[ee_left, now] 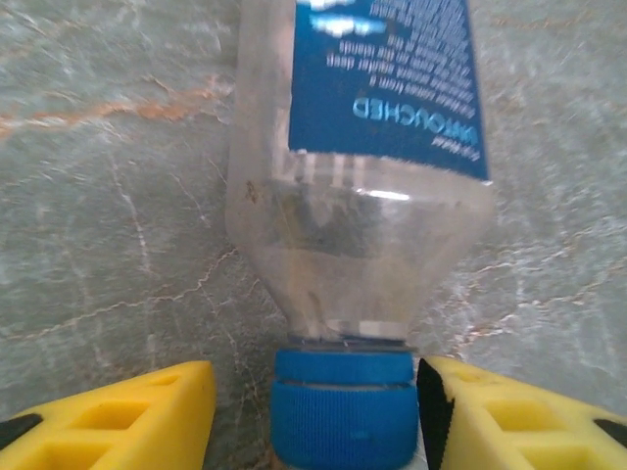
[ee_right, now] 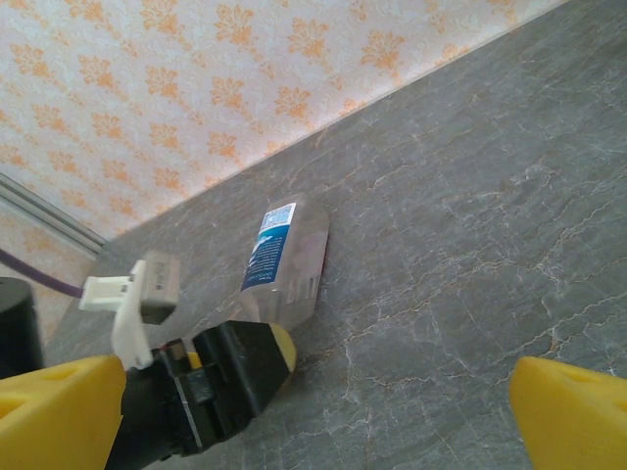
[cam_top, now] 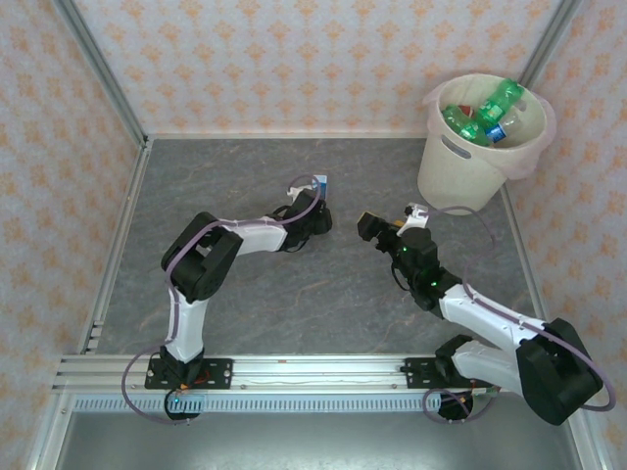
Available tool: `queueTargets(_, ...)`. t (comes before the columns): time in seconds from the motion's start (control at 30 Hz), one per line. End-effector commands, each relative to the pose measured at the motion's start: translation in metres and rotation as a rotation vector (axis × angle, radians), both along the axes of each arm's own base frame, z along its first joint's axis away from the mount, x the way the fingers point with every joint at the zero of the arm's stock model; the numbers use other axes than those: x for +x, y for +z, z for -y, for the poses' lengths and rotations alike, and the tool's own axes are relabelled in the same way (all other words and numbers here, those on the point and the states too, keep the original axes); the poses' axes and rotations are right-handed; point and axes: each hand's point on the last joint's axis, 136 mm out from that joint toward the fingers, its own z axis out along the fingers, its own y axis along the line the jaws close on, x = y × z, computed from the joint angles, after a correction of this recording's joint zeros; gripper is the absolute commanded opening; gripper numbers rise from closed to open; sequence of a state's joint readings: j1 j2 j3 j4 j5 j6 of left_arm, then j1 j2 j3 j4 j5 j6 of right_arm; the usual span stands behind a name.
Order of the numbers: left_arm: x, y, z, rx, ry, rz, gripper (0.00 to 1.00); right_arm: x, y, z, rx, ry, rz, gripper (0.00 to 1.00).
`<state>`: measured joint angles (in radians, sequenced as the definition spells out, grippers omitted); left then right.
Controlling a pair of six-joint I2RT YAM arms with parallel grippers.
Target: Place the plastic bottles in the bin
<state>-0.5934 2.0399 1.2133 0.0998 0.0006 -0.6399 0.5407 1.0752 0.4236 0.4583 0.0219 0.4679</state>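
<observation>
Looking down the left wrist cam, we see one clear bottle (ee_left: pixel 362 196) lying flat on the grey marbled table (ee_left: pixel 108 196), w/ its blue cap (ee_left: pixel 343 406) pointing straight back at the camera. Its long axis runs away from the left gripper (ee_left: pixel 315 392), i.e. cap nearest, shoulder next, blue label (ee_left: pixel 382 88) beyond, base out of frame at the top. The yellow fingers (ee_left: pixel 127 411) stand apart, one each side of the cap. Bare table shows btwn the cap and the finger on the view's left. The other finger sits just beside the cap, and we can't tell if it touches. Nothing is clamped yet.

From the top cam, that bottle lies mid-table, well apart from the bin (cam_top: pixel 460 181), base toward the back wall (cam_top: pixel 294 59), cap toward the arms' side. The bin stands in the far right corner w/ several green and clear bottles (cam_top: pixel 485 116) inside.

The right gripper (ee_right: pixel 318 372) hangs over the table w/ jaws spread wide and nothing btwn them. From its cam the bottle lies ahead, label end farther off.
</observation>
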Motion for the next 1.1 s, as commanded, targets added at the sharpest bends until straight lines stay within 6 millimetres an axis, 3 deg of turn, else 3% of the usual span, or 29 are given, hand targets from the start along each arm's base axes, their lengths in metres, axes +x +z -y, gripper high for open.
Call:
queueTargets(0.0,0.004,-0.007,-0.002,0.030,-0.015,-0.030,0.51,0.002,0.013,-0.001,0.027,-0.008,0.033,1.00)
queueTargets(0.5,0.017,-0.007,-0.009,0.081,-0.032,-0.036,0.49,0.003,0.011,-0.004,0.033,0.003,0.022,1.00)
queueTargets(0.7,0.018,-0.003,-0.008,0.091,-0.049,-0.032,0.31,0.003,0.011,-0.003,0.030,-0.002,0.021,1.00)
queueTargets(0.8,0.014,0.003,-0.008,0.076,-0.056,-0.025,0.22,0.004,0.010,-0.004,0.026,0.001,0.017,1.00)
queueTargets(1.07,-0.012,0.043,-0.005,-0.021,-0.093,0.072,0.22,0.011,0.004,-0.010,0.007,0.005,-0.033,1.00)
